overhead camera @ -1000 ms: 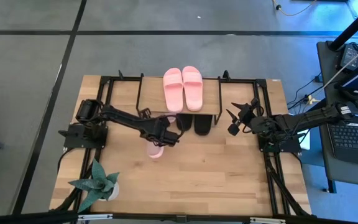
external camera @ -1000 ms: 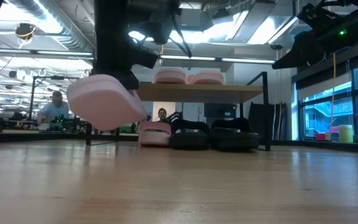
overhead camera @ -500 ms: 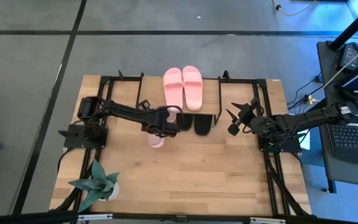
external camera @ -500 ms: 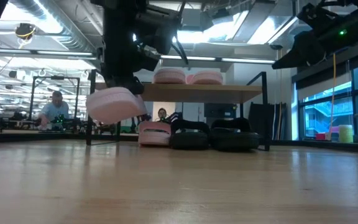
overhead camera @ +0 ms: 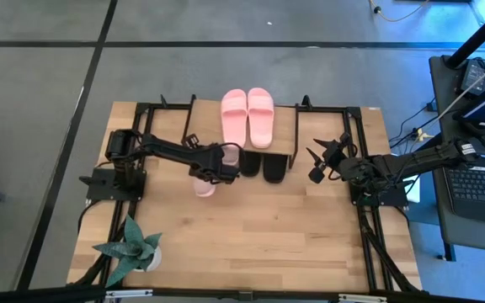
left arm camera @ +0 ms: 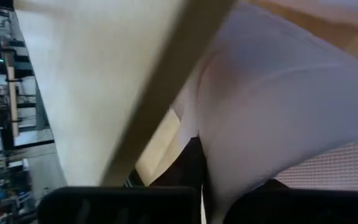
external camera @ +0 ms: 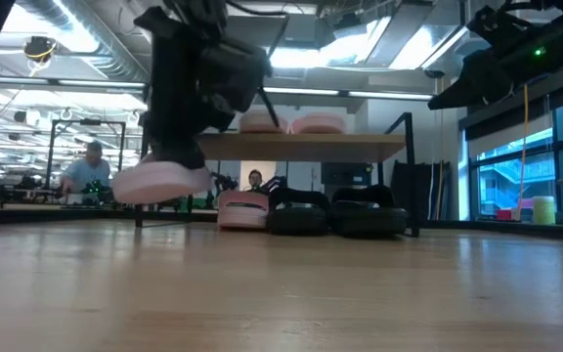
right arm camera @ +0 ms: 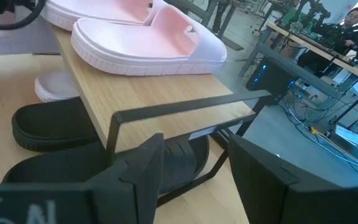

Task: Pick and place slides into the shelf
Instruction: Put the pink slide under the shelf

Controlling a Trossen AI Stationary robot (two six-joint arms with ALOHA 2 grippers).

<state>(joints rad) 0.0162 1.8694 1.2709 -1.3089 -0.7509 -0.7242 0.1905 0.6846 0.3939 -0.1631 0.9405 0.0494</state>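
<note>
My left gripper point(overhead camera: 217, 168) is shut on a light pink slide point(overhead camera: 202, 186) just in front of the shelf's point(overhead camera: 205, 126) left half. In the low view this slide point(external camera: 161, 181) hangs clear of the table. A pink pair point(overhead camera: 247, 118) lies on the shelf's wooden top board. On the lower level a pink slide point(external camera: 242, 208) and two black slides point(external camera: 299, 210) point(external camera: 365, 211) rest on their soles. My right gripper point(overhead camera: 313, 165) waits open, in the air, right of the shelf; its wrist view shows the shelf's corner point(right arm camera: 166, 109). My left gripper has the pink slide pinched between its two fingers, coming from above and slanting toward the table's right. The gripper's body hides which part it has; the slide's free end point(overhead camera: 200, 190) points toward the near edge. The slide point(left arm camera: 278, 112) is lifted clear and about level.
A potted plant point(overhead camera: 130, 247) stands at the table's near left corner. Black frame rails point(overhead camera: 367, 227) run along both table sides. Bare tabletop point(overhead camera: 268, 227) spreads in front of the shelf. A laptop point(overhead camera: 478, 185) sits right of the table. People sit in the room beyond point(external camera: 88, 166).
My left gripper, still shut on the pink slide, has carried it toward the far edge and slightly left, up to the shelf's front. The slide, tilted a second ago, now hangs lower and about level. My right arm has kept still.
</note>
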